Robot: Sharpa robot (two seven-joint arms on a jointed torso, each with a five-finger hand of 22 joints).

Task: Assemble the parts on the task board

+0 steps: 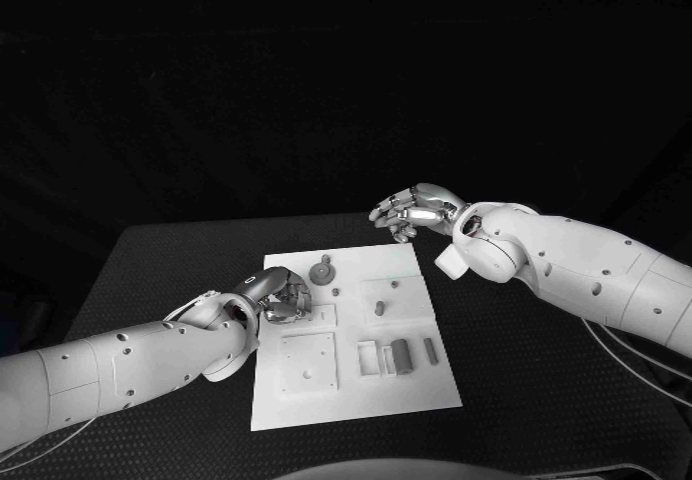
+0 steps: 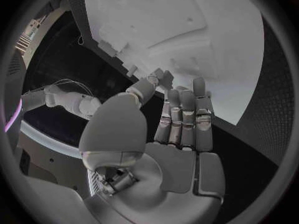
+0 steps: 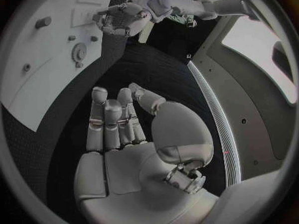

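Observation:
The white task board (image 1: 353,395) lies in the middle of the black table. On it are a gear-like part (image 1: 320,272), a small peg (image 1: 381,308), a square plate (image 1: 309,361) and upright rectangular parts (image 1: 401,354). My left hand (image 1: 281,297) is at the board's left edge, fingers pointing down at a block there. In the left wrist view its fingers (image 2: 184,117) lie straight towards the board (image 2: 206,35) with a small grey part held between them and the thumb. My right hand (image 1: 415,212) hangs above the board's far edge. In the right wrist view its fingers (image 3: 112,122) hold nothing; the gear-like part (image 3: 79,51) also appears there.
Black table (image 1: 173,260) surrounds the board on all sides. Cables (image 1: 635,360) trail from the right arm at the right side. The left forearm (image 1: 130,360) crosses the table's near left corner.

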